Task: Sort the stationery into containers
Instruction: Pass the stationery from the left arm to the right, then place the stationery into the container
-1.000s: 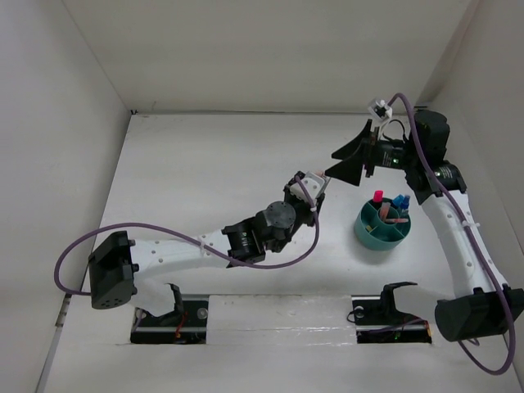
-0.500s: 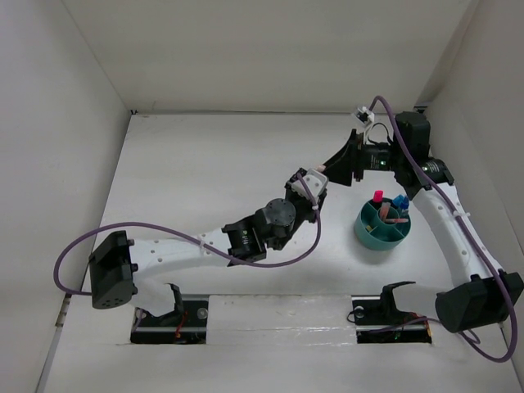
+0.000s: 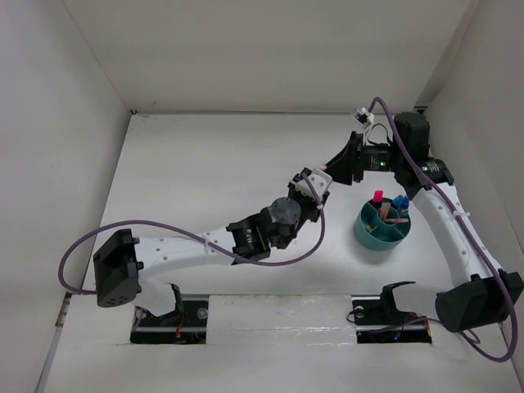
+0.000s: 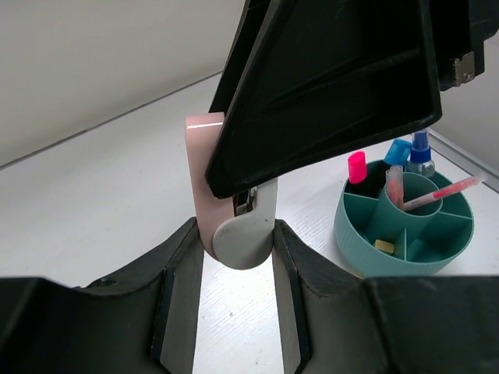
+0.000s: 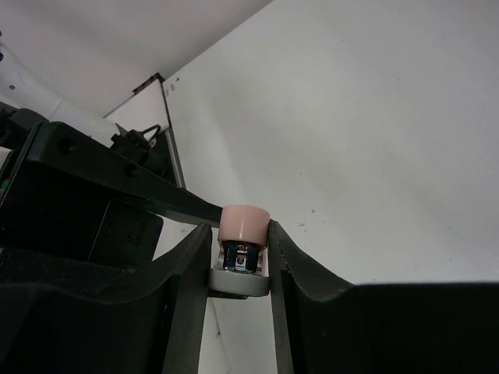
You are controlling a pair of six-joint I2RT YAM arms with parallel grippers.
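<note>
Left gripper and right gripper both clamp pinkish stapler; mistimed release or opposing pull could drop it onto counter.

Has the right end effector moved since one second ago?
Yes. In the top view, the right end effector has shifted left relative to the teal cup and closed onto the stapler.

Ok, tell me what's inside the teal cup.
The cup holds a pink-capped highlighter, a blue-capped highlighter, a bottle, thin pens in the middle well and an eraser. Its walls hide the far floors and the items' lower ends.
</note>
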